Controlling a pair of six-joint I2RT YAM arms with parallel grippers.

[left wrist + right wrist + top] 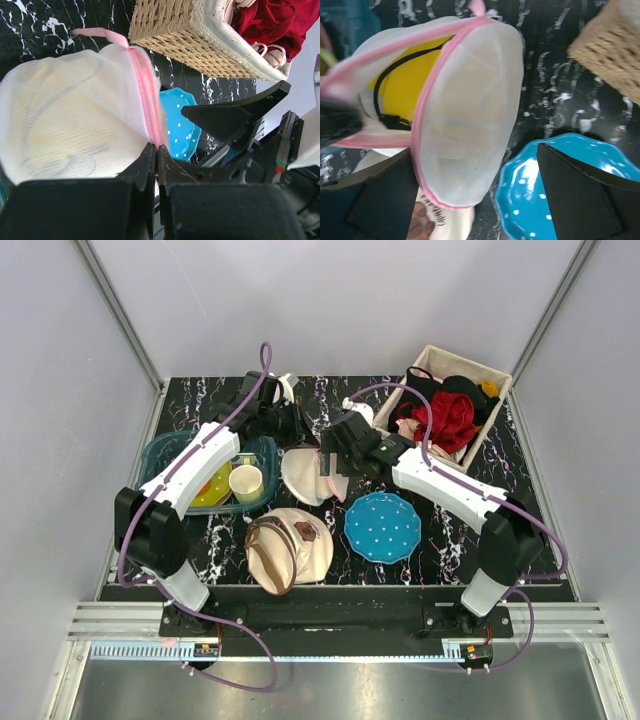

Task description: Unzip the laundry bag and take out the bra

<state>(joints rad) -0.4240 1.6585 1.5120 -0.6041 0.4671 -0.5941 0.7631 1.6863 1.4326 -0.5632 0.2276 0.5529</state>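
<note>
- Laundry bag [303,475] sits mid-desk, between the teal tray [158,454] and the wicker basket [466,359], just behind the beige canvas bag [292,552] and the blue dotted plate [383,527].
- The bag is a white see-through mesh dome with a pink rim and zipper, and a pink loop tab at the far end.
- The zipper is partly open, and the mouth gapes along the pink edge in the right wrist view.
- Yellow fabric with a black edge [402,82] shows inside the gap. It is probably the bra, but it is too bunched to be sure.
- Left fingers [149,161] are pressed together, pinching the pink zipper rim.
- Right fingers [580,195] are spread wide and grip nothing. The mesh dome lies between them in that view.
- I can't tell if the bag rests on the black marble desk [440,552] or is lifted off it.
</note>
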